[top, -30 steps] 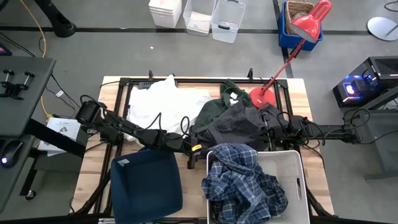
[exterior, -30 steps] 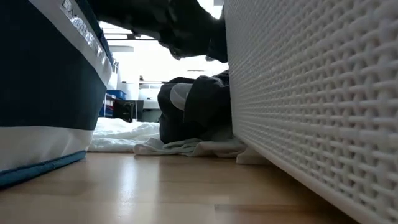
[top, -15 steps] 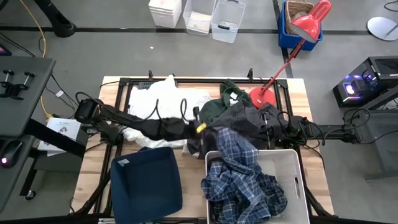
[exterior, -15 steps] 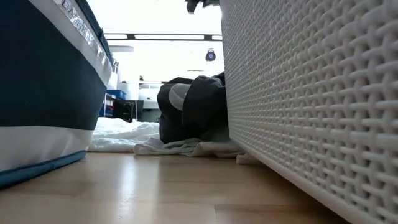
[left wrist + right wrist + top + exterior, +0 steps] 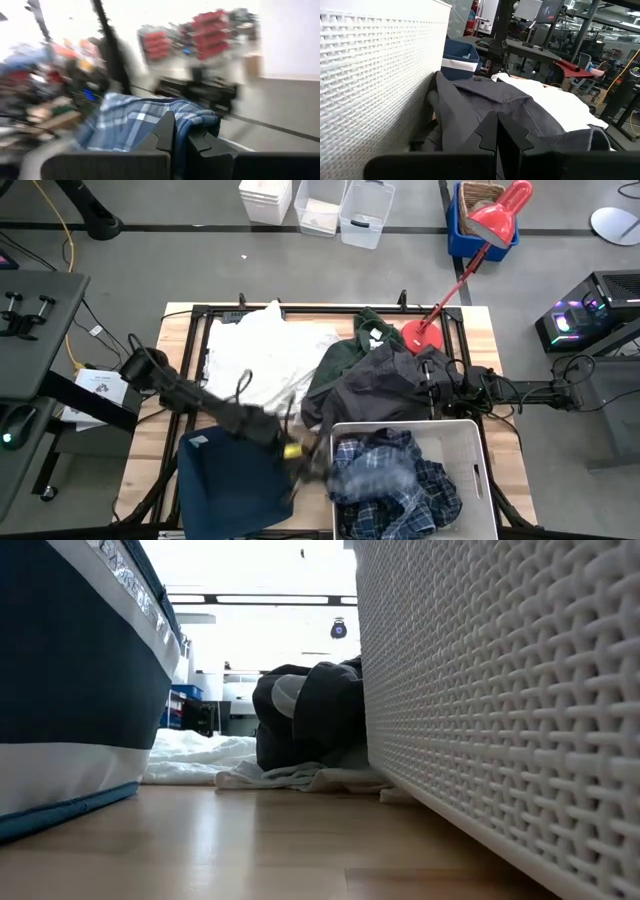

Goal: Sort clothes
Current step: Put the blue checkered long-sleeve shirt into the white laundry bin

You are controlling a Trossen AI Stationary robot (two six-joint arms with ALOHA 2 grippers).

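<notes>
The blue-and-white plaid shirt (image 5: 400,480) lies mostly in the white plastic bin (image 5: 478,442), blurred at its left part. My left gripper (image 5: 303,463) hangs between the two bins, shut on the shirt (image 5: 131,124). White cloth pieces (image 5: 262,352) are spread on the table's far left. The dark green hoodie (image 5: 350,352) and the dark grey jacket (image 5: 385,385) are heaped behind the white bin. My right gripper (image 5: 497,131) waits shut over the jacket (image 5: 485,107), at the table's right. My left gripper pinches a bunched part of the plaid shirt (image 5: 192,119) between its two fingers, which point about level. The cloth drapes over the fingertips (image 5: 167,127). That part is lifted while the rest of the shirt lies in the white bin; how many layers are caught does not show.
The navy fabric bin (image 5: 235,480) stands at the near left, close beside the white bin. A red desk lamp (image 5: 422,332) stands at the far right. In the low view the navy bin (image 5: 70,690) and the white bin's wall (image 5: 500,690) flank a narrow strip of bare table.
My left gripper has shut on the plaid shirt at the white bin's far left corner and pulled part of it up over the far rim. It has then risen and swung toward the table's near edge, carrying that part of the shirt; the rest stays in the bin.
</notes>
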